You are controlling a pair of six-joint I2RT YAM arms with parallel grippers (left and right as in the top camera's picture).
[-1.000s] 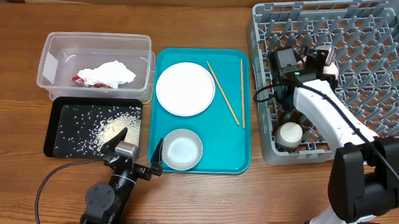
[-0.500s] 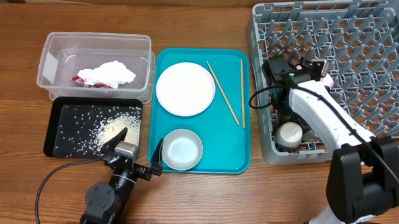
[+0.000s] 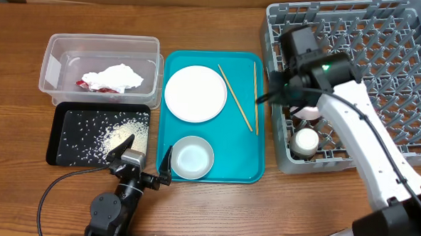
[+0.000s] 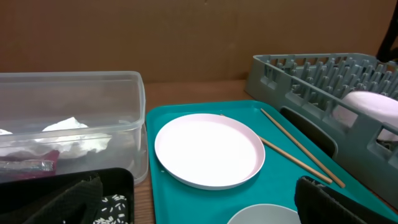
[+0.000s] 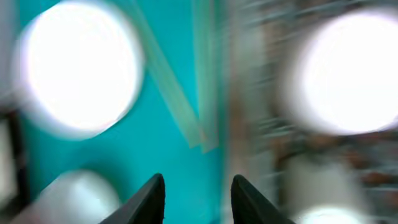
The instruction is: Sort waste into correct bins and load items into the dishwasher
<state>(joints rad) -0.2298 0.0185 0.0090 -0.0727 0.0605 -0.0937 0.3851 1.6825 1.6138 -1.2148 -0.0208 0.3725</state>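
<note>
Wooden table; overhead hides right hand, wrist view (blurred) shows it apart, empty; left hand apart.

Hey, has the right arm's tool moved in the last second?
Yes. The right tool has moved left, from over the inside of the grey dish rack to the rack's left edge, beside the teal tray.

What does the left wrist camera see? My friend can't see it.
A white plate lies on a teal tray, with two wooden chopsticks to its right. A clear tub holding a crumpled napkin stands on the left, and a grey dish rack on the right.
</note>
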